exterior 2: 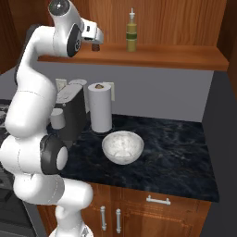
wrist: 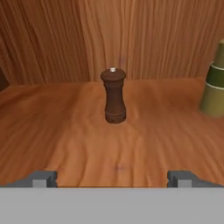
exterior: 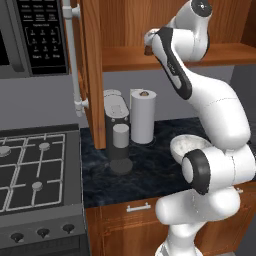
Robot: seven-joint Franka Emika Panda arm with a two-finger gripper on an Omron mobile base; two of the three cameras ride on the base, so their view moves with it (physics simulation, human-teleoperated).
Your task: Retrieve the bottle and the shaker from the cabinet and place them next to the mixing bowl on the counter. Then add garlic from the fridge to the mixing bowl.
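Up on the cabinet shelf [exterior 2: 185, 54], the claw [wrist: 112, 177] stands wide open and holds nothing, its two dark fingertips [wrist: 41, 178] spread apart and pointing at the shaker [wrist: 113, 96]. That small brown wooden shaker stands upright on the shelf boards, centred ahead of the claw and clear of both tips. To its right on the same shelf stands the bottle [exterior 2: 132, 32], olive green with a slim neck, upright and well apart from the shaker. Below, on the dark stone counter [exterior 2: 176, 148], the mixing bowl [exterior 2: 122, 146] sits pale and empty near the middle. Behind it are a roll of paper towels [exterior 2: 100, 111] and a dark coffee machine [exterior 2: 70, 115], side by side against the wall.
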